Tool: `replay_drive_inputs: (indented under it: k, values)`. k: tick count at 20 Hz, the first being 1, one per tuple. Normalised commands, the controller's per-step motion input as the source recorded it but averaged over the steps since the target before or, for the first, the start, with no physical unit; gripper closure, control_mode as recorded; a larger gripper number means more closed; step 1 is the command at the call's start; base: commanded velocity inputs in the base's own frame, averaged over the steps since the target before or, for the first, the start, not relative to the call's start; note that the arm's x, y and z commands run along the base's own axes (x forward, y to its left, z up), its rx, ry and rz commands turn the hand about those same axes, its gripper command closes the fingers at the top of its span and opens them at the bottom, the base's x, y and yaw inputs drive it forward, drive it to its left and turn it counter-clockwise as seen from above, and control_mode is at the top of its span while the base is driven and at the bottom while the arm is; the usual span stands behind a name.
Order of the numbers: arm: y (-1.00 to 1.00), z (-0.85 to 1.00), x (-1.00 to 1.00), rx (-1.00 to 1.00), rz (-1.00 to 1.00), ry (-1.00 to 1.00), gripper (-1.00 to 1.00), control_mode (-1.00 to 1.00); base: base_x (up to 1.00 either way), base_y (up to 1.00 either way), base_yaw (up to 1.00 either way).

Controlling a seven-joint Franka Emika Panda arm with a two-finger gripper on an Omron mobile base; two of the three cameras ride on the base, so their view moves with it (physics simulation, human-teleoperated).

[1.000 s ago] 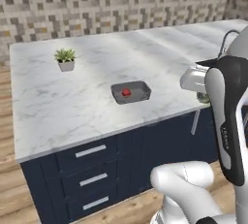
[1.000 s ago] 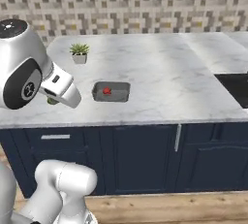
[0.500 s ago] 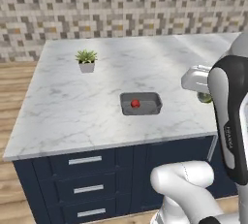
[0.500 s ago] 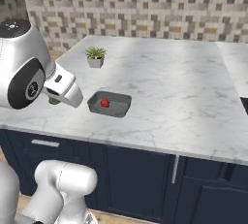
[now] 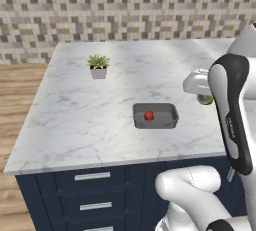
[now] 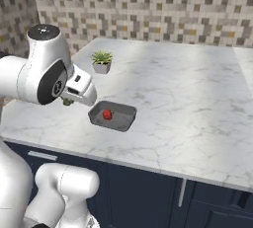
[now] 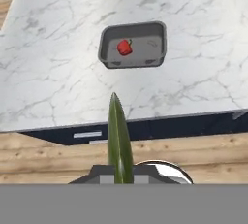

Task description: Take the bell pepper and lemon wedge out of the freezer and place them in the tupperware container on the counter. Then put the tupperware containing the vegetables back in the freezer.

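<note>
One item left: pepper [image 7: 124,47] sits in tupperware [image 7: 109,39]; my fingers [image 7: 124,178] pinch the lemon wedge [image 7: 119,140]; next, I carry it over the surface [image 7: 203,19] and drop it in.

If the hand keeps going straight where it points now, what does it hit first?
Probably the counter near its front edge, short of the tupperware container. The hand, shut on the lemon wedge, aims there; depth is unclear.

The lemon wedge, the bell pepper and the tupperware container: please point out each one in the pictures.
lemon wedge [image 7: 119,136]: hand view, middle of the green blade held in the gripper.
bell pepper [image 5: 149,116]: left base view, its red top.
tupperware container [image 6: 126,121]: right base view, near right rim.
</note>
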Motion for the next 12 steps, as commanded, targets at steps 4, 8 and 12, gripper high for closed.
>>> replay_drive_inputs:
  k: [4,8,12]
  values:
    - [-0.15,-0.99,1.00,0.00,0.15,0.03,1.00,-1.00,0.00,0.00,0.00]
    - [0.00,-0.99,0.97,-0.05,0.09,0.00,1.00,-1.00,0.00,0.00,0.00]
    - [0.00,-0.84,0.96,-0.04,0.04,0.00,1.00,-1.00,0.00,0.00,0.00]
